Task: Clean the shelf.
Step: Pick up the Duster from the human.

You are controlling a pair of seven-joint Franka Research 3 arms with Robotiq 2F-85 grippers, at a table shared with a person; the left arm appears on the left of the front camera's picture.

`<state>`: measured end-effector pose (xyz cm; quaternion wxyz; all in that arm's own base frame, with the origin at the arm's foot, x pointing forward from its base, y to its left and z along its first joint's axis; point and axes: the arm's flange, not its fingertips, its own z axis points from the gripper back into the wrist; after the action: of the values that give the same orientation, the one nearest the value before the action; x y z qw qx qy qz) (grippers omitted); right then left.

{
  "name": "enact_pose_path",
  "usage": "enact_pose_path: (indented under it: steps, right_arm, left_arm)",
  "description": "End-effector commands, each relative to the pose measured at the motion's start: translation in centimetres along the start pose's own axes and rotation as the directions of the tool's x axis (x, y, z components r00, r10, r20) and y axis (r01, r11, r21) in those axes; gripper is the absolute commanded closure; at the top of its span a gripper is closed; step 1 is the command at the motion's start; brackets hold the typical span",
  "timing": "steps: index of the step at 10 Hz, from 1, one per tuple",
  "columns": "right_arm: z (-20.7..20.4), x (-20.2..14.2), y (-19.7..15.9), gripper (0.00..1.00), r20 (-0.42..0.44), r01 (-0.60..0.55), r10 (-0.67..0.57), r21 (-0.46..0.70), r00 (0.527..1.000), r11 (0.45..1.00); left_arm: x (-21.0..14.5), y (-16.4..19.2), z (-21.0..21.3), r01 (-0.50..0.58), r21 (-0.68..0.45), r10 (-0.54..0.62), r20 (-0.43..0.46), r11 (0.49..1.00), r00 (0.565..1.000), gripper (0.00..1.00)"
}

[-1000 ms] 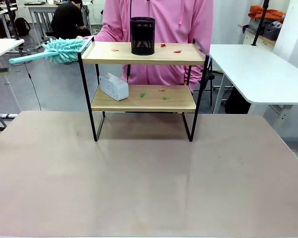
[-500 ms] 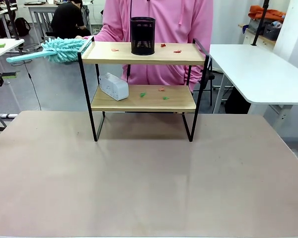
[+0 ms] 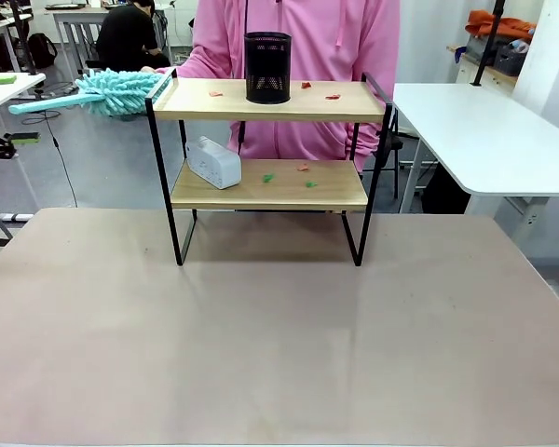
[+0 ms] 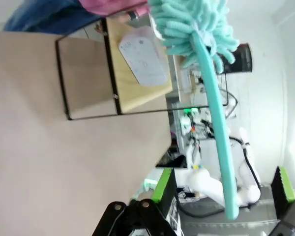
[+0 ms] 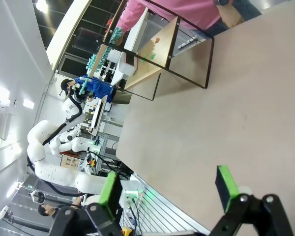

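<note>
The shelf [image 3: 261, 113] is set at the far middle of the desk [image 3: 279, 335], in front of a person [image 3: 354, 37] dressed in pink. A black mesh cup [image 3: 267, 67] and red scraps [image 3: 333, 96] are carried on its top board; a white box [image 3: 213, 162] and green scraps [image 3: 268, 177] lie on the lower one. A teal duster [image 3: 121, 93] is held just beside the top board's left end. The left pincer [image 4: 223, 172] is spread, with the duster's handle end seen between its fingers, untouched. The right pincer [image 5: 168, 189] is spread above the desk, with nothing pinched.
</note>
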<state>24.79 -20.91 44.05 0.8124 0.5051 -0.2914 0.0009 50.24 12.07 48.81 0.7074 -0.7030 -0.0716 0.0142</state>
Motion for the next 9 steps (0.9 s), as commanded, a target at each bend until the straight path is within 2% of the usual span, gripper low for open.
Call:
enact_pose_path:
  steps: [1,2,3,8,9]
  right_arm:
    - [0.0,0.3,-0.1,0.0,0.014,-0.028,0.028,0.012,1.0,1.0]
    - [0.0,0.3,-0.1,0.0,0.014,-0.028,0.028,0.012,1.0,1.0]
    - [0.0,0.3,-0.1,0.0,0.014,-0.028,0.028,0.012,1.0,1.0]
    - [0.0,0.3,-0.1,0.0,0.014,-0.028,0.028,0.012,1.0,1.0]
    - [0.0,0.3,-0.1,0.0,0.014,-0.028,0.028,0.012,1.0,1.0]
  left_arm:
    - [3.0,-0.8,-1.2,-0.081,-0.003,0.08,-0.1,0.997,0.992,0.0]
    - [3.5,-0.8,-2.0,-0.116,-0.029,0.11,-0.16,0.993,0.981,0.0]
    - [4.1,-0.4,-2.6,-0.131,-0.008,0.128,-0.171,0.991,0.977,0.0]
    - [4.7,0.3,-3.2,-0.137,-0.017,0.135,-0.104,0.99,0.985,0.0]
    - [4.9,0.4,-3.3,-0.137,-0.016,0.136,-0.063,0.99,0.989,0.0]
